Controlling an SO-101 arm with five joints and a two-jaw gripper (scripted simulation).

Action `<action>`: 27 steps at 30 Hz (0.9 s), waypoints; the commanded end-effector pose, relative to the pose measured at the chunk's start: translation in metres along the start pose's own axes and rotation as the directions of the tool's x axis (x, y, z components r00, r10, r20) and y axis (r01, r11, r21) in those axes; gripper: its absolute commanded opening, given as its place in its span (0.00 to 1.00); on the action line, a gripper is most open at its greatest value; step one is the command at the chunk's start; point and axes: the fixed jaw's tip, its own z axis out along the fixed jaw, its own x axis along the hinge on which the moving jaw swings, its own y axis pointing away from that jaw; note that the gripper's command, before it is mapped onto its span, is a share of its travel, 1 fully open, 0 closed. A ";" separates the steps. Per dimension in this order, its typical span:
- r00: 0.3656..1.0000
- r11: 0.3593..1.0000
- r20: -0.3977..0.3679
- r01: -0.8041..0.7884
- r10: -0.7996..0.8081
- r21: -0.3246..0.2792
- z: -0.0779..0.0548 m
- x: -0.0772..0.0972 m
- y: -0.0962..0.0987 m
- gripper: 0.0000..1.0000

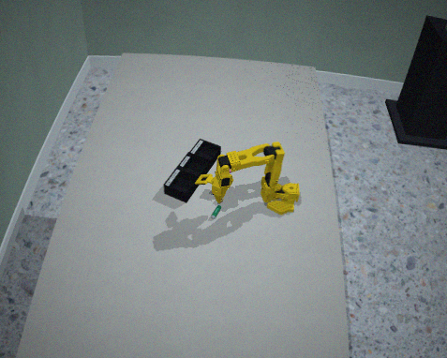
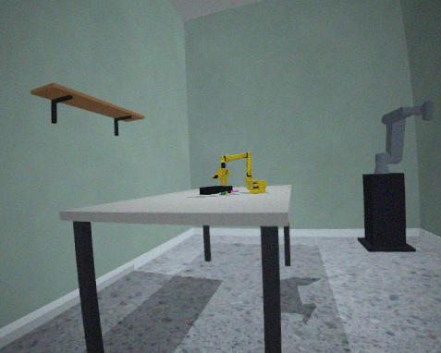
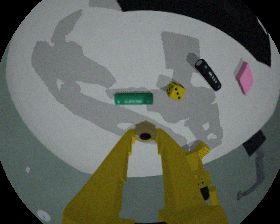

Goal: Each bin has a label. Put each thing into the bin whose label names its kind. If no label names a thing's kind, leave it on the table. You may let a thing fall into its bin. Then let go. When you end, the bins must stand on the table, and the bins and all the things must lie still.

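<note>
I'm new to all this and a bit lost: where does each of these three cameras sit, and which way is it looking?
Top: high up, looking down on the table, whole yellow arm, black bins.
Exterior: low, across the room, facing the table's side; whole arm, small.
Wrist: on the arm, looking down past the gripper, shut on a small tan thing.
Top and wrist share the green battery.

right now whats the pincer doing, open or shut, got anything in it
Pincer: shut on a small brownish thing at its tip, too small to name, raised above the table. The green battery lies on the table, not held.
</note>
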 end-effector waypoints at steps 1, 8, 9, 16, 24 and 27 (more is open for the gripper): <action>0.999 0.999 0.036 -0.002 0.004 -0.033 -0.009 -0.005 -0.001 0.00; 0.999 0.999 0.048 -0.013 0.015 -0.038 -0.011 -0.015 -0.010 0.00; 0.999 0.999 0.051 -0.016 0.018 -0.039 -0.012 -0.018 -0.013 0.00; 0.996 0.998 0.083 -0.042 0.045 -0.046 -0.016 -0.040 -0.038 0.00; 0.993 0.997 0.104 -0.057 0.062 -0.046 -0.019 -0.051 -0.056 0.00; 0.992 0.997 0.108 -0.060 0.065 -0.045 -0.020 -0.053 -0.059 0.00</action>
